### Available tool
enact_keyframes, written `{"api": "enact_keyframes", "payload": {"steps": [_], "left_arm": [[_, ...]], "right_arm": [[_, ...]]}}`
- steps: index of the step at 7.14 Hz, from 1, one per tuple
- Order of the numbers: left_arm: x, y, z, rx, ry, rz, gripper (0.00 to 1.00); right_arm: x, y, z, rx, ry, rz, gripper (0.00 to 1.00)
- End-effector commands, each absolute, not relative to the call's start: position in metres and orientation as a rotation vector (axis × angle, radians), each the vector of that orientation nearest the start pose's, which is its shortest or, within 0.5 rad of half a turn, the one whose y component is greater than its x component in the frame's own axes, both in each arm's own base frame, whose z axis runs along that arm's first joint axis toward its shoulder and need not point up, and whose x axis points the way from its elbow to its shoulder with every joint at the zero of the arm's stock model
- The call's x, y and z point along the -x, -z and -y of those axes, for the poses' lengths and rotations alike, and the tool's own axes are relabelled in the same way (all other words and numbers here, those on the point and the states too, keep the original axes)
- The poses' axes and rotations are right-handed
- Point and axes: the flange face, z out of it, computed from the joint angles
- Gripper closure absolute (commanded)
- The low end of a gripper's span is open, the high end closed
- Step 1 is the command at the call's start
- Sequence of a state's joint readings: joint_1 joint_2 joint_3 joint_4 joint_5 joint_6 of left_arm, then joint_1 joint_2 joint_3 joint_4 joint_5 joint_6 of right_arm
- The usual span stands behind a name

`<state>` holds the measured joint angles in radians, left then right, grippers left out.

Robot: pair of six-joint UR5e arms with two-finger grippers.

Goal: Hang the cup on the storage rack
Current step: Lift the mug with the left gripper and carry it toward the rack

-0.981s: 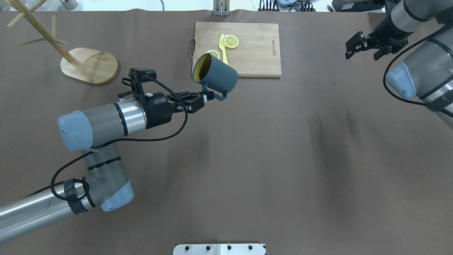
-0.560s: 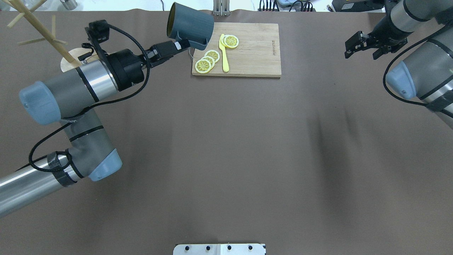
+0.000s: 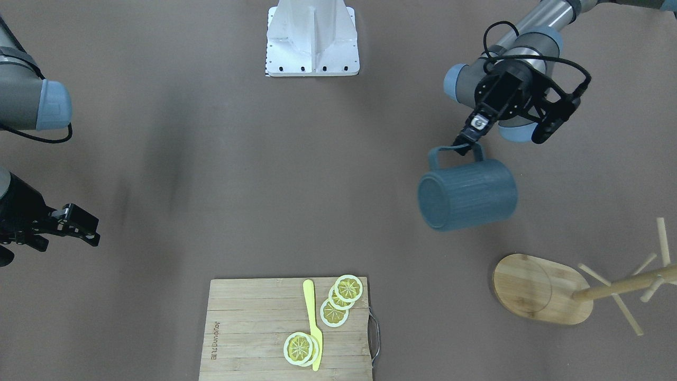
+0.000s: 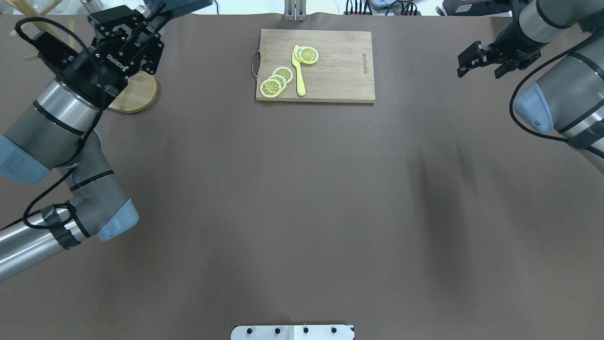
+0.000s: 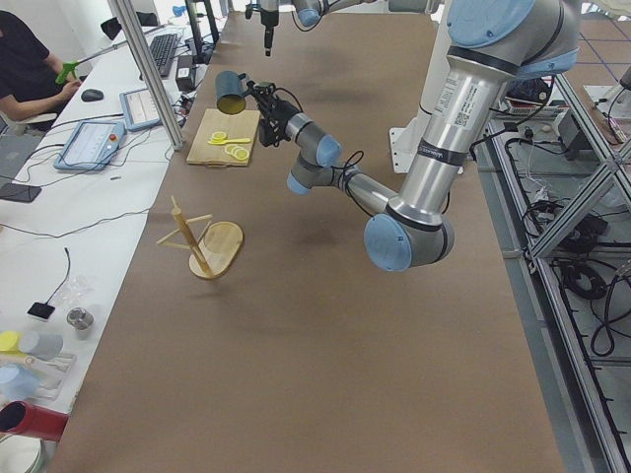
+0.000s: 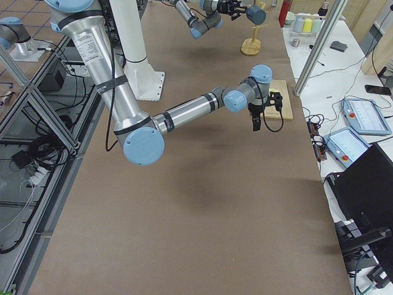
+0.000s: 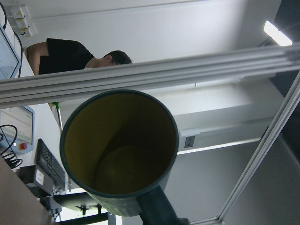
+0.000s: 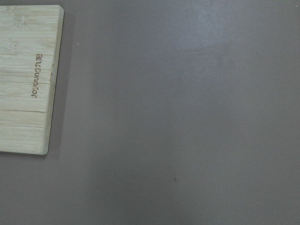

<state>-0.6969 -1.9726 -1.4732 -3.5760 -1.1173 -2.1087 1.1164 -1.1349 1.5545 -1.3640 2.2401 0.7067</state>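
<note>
Across the brown worktop (image 3: 338, 174), from the robot's base outward:

- Cutting board (image 3: 254, 328): well apart from the left pincer (image 3: 464, 148), at the operators' edge.
- Storage rack (image 3: 539, 288): near that pincer, on its far side from the robot. Outer pegs cut off by the frame. Overhead, the left arm hides most of it.
- Cup (image 3: 468, 196): on its side in the air, just beyond the left pincer, which is clamped on the handle. Apart from the rack. Lettering not made out. Overhead, nearly all cropped.
- Right pincer (image 3: 95, 232): jaws parted, holding nothing.
- Knife (image 3: 313, 317) and lemon slices (image 3: 344, 299): on the board.
</note>
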Motion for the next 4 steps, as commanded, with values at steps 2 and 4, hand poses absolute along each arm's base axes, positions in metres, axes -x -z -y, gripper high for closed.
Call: {"api": "enact_keyframes", "payload": {"steps": [2,4], "left_arm": [[-0.286,-0.356,0.495,-0.301,1.36,-2.57,1.0],[-0.27,-0.384,0.517,-0.31,1.45,-2.542,1.0]], "right_arm": [[0.243,-0.38,0.625,-0.157,-0.044,0.897,0.01],[0.246,-0.377,0.626,-0.162,-0.045,0.895,0.01]]}}
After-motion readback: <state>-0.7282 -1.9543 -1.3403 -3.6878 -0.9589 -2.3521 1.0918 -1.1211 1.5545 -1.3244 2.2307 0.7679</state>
